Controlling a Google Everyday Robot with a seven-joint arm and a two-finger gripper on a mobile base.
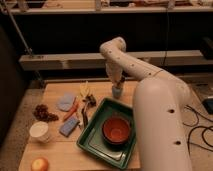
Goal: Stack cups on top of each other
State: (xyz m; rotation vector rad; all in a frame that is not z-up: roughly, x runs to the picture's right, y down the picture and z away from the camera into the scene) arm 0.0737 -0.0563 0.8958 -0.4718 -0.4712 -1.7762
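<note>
Gripper [119, 81] at the far edge of the wooden tabletop [60, 151], fingers closed together, directly over the pale blue-grey tumbler [117, 92]; hold on its rim unclear. White cup [39, 131] near the left edge. Orange-red bowl [117, 129] inside green tray [94, 144].

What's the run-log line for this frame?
claw: shut, at rim of blue-grey tumbler, hold unclear | tumbler: upright, far side of table | white cup: near left, apart | stack: not done
</note>
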